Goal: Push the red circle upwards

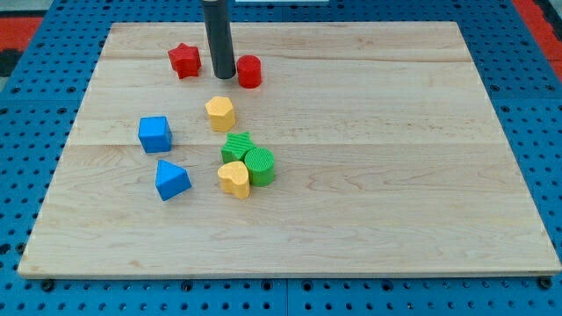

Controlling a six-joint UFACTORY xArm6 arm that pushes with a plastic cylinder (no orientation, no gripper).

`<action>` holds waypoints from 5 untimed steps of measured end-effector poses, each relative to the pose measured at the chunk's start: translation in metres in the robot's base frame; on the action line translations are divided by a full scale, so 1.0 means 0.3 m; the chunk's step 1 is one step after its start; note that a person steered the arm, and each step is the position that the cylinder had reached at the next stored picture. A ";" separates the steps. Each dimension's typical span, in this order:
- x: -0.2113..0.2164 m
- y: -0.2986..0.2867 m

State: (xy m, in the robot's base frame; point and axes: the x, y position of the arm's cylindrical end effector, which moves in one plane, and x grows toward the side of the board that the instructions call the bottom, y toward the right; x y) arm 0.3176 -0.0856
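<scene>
1. Near the view's top, left of centre on the tabletop [395, 132]: red circle [249, 71], upright.
2. My tip [223, 75] sits just left of the red circle, between it and the red star [184, 61]; contact cannot be told.
3. No gripper fitted; rod holds nothing.
4. Below: yellow hexagon [219, 113], blue cube [154, 133], blue triangle [171, 179].
5. Cluster touching: green block [235, 146], green circle [259, 165], yellow heart [234, 178].
</scene>
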 end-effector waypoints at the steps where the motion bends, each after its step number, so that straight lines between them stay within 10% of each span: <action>1: 0.064 -0.018; 3: -0.072 0.124; 5: 0.247 -0.270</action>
State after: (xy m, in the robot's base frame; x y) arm 0.3918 -0.1667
